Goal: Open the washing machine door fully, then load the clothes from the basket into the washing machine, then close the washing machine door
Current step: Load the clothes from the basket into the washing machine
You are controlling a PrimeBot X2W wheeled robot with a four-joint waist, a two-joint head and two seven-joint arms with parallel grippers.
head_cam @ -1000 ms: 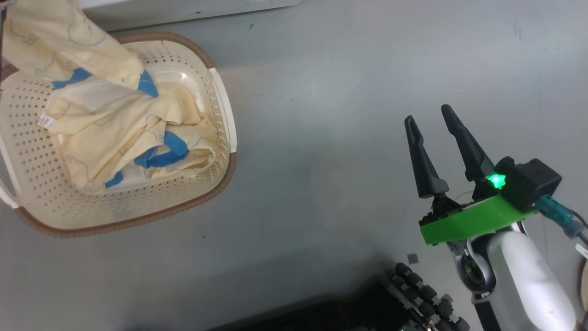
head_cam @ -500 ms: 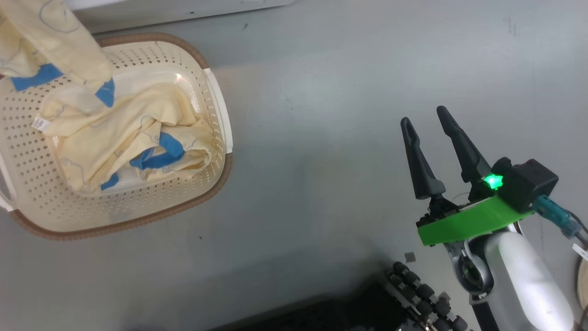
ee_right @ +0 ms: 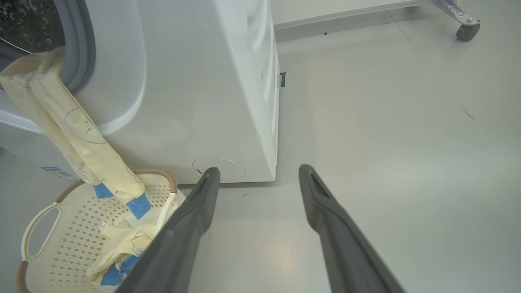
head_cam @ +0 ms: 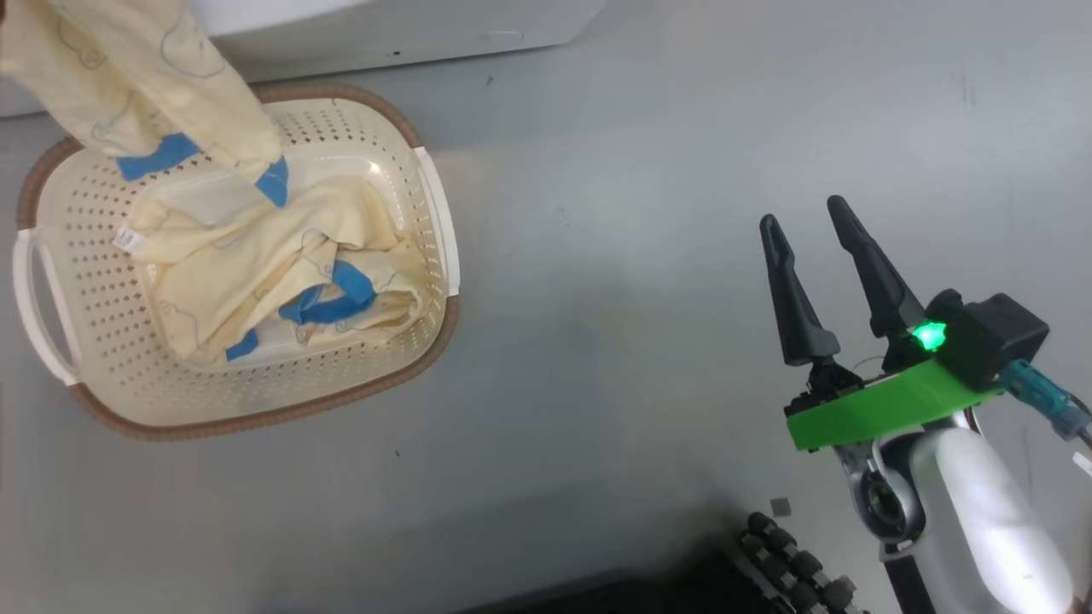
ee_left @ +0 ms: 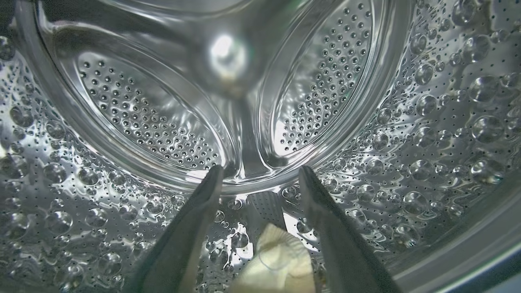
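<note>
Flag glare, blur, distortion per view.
Left wrist view: hard glare on the drum hub, cloth by the fingers out of focus. Head view: green LED on the right gripper blooms; soft sheen on the floor. Right wrist view: washer edges bow slightly, floor sheen ahead.

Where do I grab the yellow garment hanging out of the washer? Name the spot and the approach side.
Grip the hanging stretch of the garment, midway between the washer opening and the basket. There it is a narrow, free band that the open right end effector could likely straddle. Come from the open floor side, since the washer front backs it.
</note>
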